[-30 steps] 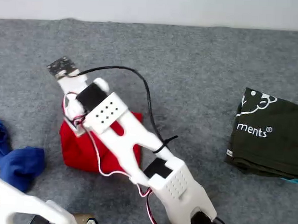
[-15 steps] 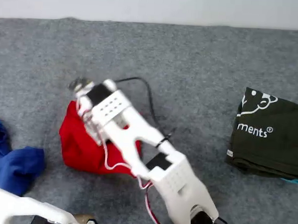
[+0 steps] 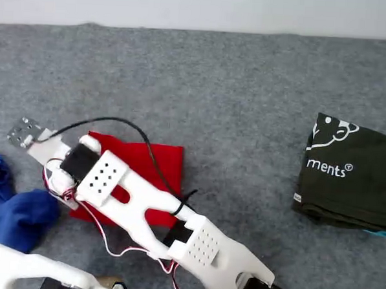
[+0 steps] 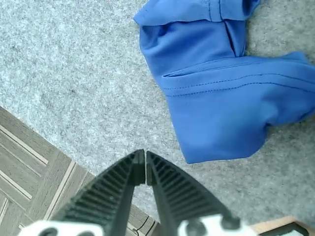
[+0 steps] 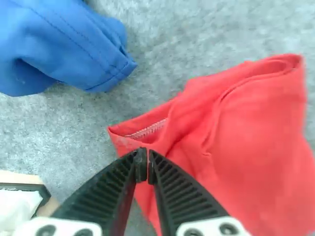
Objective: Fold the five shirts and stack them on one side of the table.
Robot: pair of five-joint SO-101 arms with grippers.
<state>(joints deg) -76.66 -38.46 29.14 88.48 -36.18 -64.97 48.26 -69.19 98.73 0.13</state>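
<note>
Pressing together along their ribbed black faces, the fingers of the right gripper (image 5: 142,160) are seen clenched at the stitched hem of the red shirt (image 5: 236,147); whether cloth is nipped between them cannot be told. The red shirt, a smooth knit, is laid in a rough rectangle with one rumpled corner. In the high view it is placed at 8 o'clock from the table's middle and partly covered by the white arm. The left gripper (image 4: 145,160) is likewise clenched, on nothing, above the fuzzy grey table cover (image 3: 235,88). A crumpled blue shirt (image 3: 17,216) is found at 8 o'clock of the red one, near but apart. A dark green shirt (image 3: 350,172), folded square with white print, is set well apart at 3 o'clock.
</note>
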